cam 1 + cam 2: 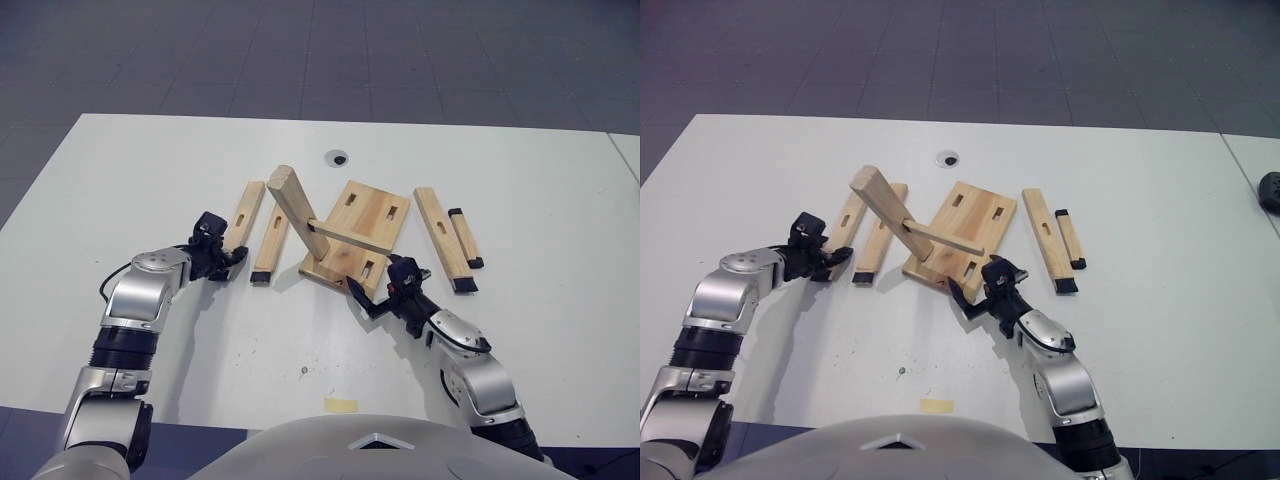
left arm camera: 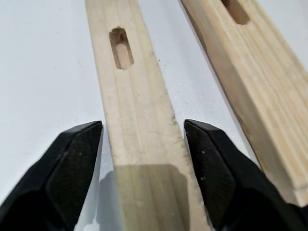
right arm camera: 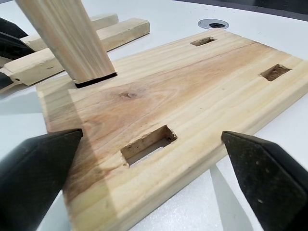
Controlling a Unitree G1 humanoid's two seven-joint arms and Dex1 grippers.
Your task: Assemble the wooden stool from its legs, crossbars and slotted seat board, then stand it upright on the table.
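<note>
The slotted seat board [image 1: 372, 215] lies flat mid-table. One leg [image 1: 296, 208] stands tilted in its near-left slot, and a crossbar [image 1: 352, 240] juts from that leg over the board. My right gripper [image 3: 151, 134] is open at the board's near edge, one finger [image 3: 38, 173] on each side of a slot [image 3: 147, 144]. On the left, two loose legs lie side by side. My left gripper [image 2: 143, 125] is open and straddles the near end of the outer leg [image 2: 139, 120], its fingers [image 2: 77, 168] just clear of the wood. The other leg [image 1: 270, 245] lies beside it.
Right of the board lie another slotted leg [image 1: 438, 235] and a shorter bar [image 1: 464, 238] with black ends. A round cable hole [image 1: 338, 157] sits behind the parts. A strip of tape [image 1: 341, 405] marks the near edge. A dark object [image 1: 1270, 190] rests far right.
</note>
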